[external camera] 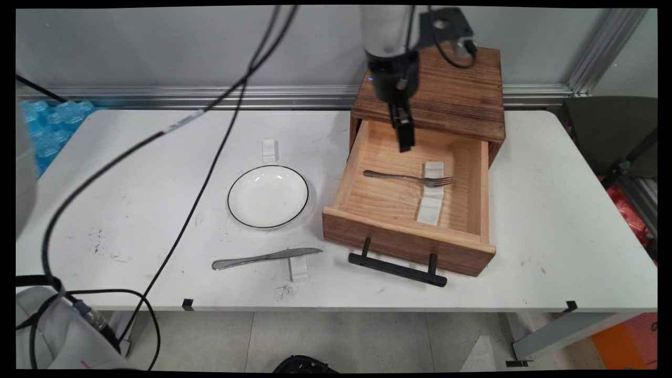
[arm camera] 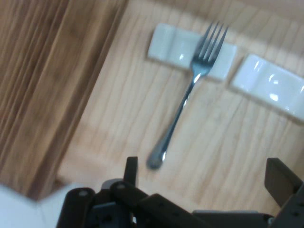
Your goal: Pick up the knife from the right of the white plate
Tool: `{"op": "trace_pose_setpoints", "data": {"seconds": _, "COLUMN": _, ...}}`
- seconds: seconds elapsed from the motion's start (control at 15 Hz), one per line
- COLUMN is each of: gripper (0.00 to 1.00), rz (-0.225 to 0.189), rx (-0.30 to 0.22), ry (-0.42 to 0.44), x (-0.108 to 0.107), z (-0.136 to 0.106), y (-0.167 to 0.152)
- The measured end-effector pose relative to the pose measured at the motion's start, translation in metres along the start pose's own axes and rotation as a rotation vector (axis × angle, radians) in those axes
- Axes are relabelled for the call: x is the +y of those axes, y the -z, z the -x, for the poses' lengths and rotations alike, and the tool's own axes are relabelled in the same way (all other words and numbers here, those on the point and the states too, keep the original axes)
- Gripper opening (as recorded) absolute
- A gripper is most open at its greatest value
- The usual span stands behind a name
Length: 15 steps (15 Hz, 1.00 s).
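A white table [external camera: 131,210] stands against a grey wall, with a wooden box [external camera: 451,92] at its far side and the box's drawer [external camera: 367,231] pulled open toward the near edge. My gripper [external camera: 404,137] hangs above the back of the drawer, holding nothing, its two fingers [arm camera: 280,178] spread wide. Just below me a fork [arm camera: 187,99] lies on the drawer floor, its tines resting on a white rest [arm camera: 171,47], its handle pointing toward the drawer's left wall. A second white rest [arm camera: 270,85] lies just beside the first, nearer the drawer front. Left of the drawer, a white plate [external camera: 268,196] with a dark rim sits on the table. Near the table's front edge a knife [external camera: 262,258] lies with its blade on another rest [external camera: 298,266]. One more rest [external camera: 269,149] lies beyond the plate.
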Motion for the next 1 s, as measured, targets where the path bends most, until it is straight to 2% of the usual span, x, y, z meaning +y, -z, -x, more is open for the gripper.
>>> {"op": "trace_pose_setpoints", "data": {"seconds": 0.2, "gripper": 1.00, "rz": -0.043, "rx": 0.002, "ry": 0.127, "x": 0.005, "z": 0.036, "y": 0.025}}
{"op": "trace_pose_setpoints", "data": {"seconds": 0.53, "gripper": 1.00, "rz": -0.109, "rx": 0.001, "ry": 0.276, "x": 0.007, "z": 0.082, "y": 0.049}}
{"op": "trace_pose_setpoints", "data": {"seconds": 0.87, "gripper": 1.00, "rz": -0.204, "rx": 0.002, "ry": 0.458, "x": 0.004, "z": 0.141, "y": 0.070}}
{"op": "trace_pose_setpoints", "data": {"seconds": 1.0, "gripper": 1.00, "rz": -0.255, "rx": 0.003, "ry": 0.542, "x": 0.001, "z": 0.170, "y": 0.078}}
